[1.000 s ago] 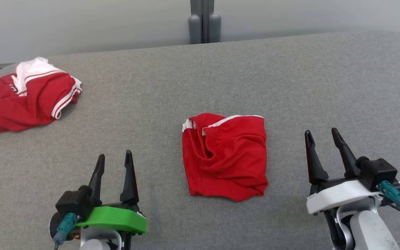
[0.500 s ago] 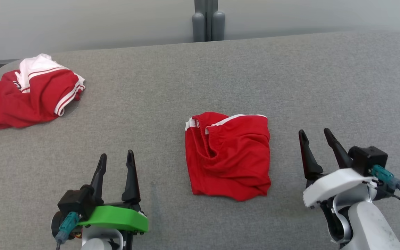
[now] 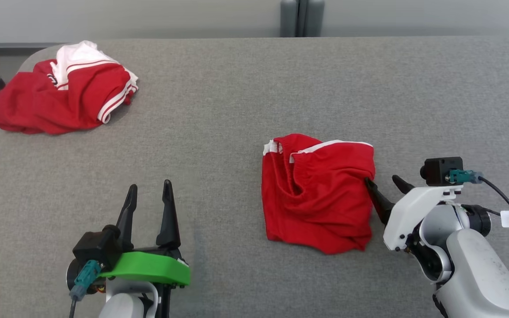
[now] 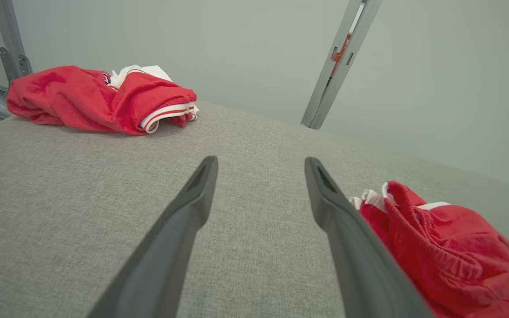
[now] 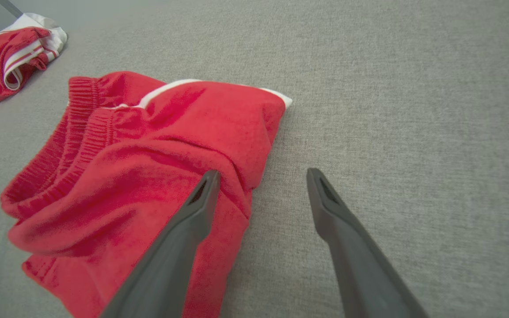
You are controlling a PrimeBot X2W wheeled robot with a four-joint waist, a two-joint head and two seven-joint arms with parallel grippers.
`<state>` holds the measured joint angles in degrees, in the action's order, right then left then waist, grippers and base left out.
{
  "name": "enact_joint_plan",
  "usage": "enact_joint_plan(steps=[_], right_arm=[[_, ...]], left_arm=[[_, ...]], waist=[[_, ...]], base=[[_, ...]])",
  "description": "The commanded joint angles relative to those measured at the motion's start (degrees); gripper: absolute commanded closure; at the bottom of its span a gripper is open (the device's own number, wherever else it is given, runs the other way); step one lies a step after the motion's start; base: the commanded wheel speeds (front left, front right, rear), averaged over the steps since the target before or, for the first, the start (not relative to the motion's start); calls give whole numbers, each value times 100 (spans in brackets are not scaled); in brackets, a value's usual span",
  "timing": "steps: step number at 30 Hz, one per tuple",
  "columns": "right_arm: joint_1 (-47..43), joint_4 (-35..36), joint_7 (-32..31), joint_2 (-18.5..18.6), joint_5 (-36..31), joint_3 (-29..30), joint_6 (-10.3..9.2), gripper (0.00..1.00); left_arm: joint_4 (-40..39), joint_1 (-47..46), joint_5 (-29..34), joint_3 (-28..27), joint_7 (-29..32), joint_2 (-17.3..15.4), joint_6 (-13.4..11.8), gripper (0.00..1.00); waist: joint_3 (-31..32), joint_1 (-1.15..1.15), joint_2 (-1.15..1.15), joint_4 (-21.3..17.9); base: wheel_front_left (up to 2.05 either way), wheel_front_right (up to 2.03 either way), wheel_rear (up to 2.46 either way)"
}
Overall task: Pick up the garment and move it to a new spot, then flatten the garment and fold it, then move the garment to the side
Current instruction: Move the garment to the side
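Note:
The garment point(image 3: 316, 194), crumpled red shorts with white trim and an elastic waistband, lies on the grey cloth-covered table point(image 3: 237, 110) right of centre. My right gripper point(image 3: 382, 181) is open and tilted down at the shorts' right edge. In the right wrist view one finger hangs over the garment point(image 5: 148, 150) and the other over bare table, with the right gripper point(image 5: 263, 172) holding nothing. Near the front left edge my left gripper point(image 3: 150, 185) stands open and empty. Its wrist view has the left gripper point(image 4: 261, 161) over bare table, the garment point(image 4: 440, 247) to its right.
A second red and white garment point(image 3: 60, 92) lies bunched at the table's far left corner, also seen as a heap point(image 4: 95, 99) in the left wrist view. A grey post point(image 3: 301, 17) stands behind the far edge. The table's left edge falls away beyond that heap.
The head camera has turned, shifting the whole picture right. My right gripper has moved left and tipped down, reaching the shorts' right edge. The left gripper has stayed where it was.

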<state>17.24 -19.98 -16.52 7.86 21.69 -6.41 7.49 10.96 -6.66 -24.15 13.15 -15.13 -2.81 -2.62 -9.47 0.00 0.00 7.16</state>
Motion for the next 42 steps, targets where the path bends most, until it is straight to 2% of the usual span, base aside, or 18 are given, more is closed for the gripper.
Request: enact_joint_plan(steps=[1, 5, 6, 7, 9, 10, 11, 15, 20, 25, 27, 33, 37, 42], right_arm=[[98, -87, -66, 20, 83, -36, 0, 0], [217, -309, -204, 50, 224, -139, 0, 0], [244, -375, -231, 49, 269, -165, 0, 16], [265, -438, -238, 47, 308, -185, 0, 50], [341, -566, -231, 60, 347, -224, 0, 75], [387, -637, -197, 78, 349, -256, 0, 96], [435, -687, -162, 87, 350, -282, -1, 100], [699, -737, 194, 169, 284, -382, -4, 100], [995, -698, 713, 375, 152, -469, -4, 100], [1204, -777, 1033, 537, 75, -354, -4, 100], [1277, -820, 1184, 570, 80, -232, -4, 100], [1276, -961, 1552, 488, 100, 85, -4, 100], [1262, -1069, 1747, 406, 128, 222, -4, 100], [1442, -1194, 1967, 322, 37, 265, -4, 100]], left_arm=[[-29, -94, -11, 1, -1, -16, -26, 0], [-50, -118, -8, 6, -1, -16, -27, 0], [-55, -120, -1, 3, -1, -16, -28, 0], [-61, -121, 9, -3, -1, -16, -32, 0], [-70, -127, 60, -9, -1, -16, -31, 0], [-76, -140, 90, -7, -1, -16, -20, 0], [-73, -155, 106, -3, -1, -16, -5, 0], [-102, -194, 224, -24, -1, -16, 27, 0], [-160, -309, 407, -82, -1, -16, 99, 0], [-205, -456, 589, -117, -1, -34, 182, 0], [-206, -546, 689, -92, -1, -73, 235, 0], [-210, -790, 892, 97, 36, -166, 330, 0], [-283, -893, 948, 209, 158, -222, 356, 0], [-412, -926, 1003, 259, 279, -304, 342, 0]], waist=[[-136, 0, 0, 169], [-202, 0, 0, 251], [-218, 0, 0, 259], [-234, 0, 0, 260], [-282, 0, 0, 236], [-312, 0, 0, 213], [-341, 0, 0, 185], [-467, 0, 0, -36], [-669, 0, 0, -579], [-881, 0, 0, -1299], [-1012, 0, 0, -1710], [-1272, 0, 0, -2532], [-1389, 0, 0, -2838], [-1508, 0, 0, -2941]], base=[[0, 0, 0], [0, 0, 0], [0, 0, 0], [0, 0, 0], [0, 0, 0], [0, 0, 0], [0, 0, 0], [0, 0, 0], [0, 0, 0], [0, 0, 0], [0, 0, 0], [0, 0, 0], [0, 0, 0], [0, 0, 0]])
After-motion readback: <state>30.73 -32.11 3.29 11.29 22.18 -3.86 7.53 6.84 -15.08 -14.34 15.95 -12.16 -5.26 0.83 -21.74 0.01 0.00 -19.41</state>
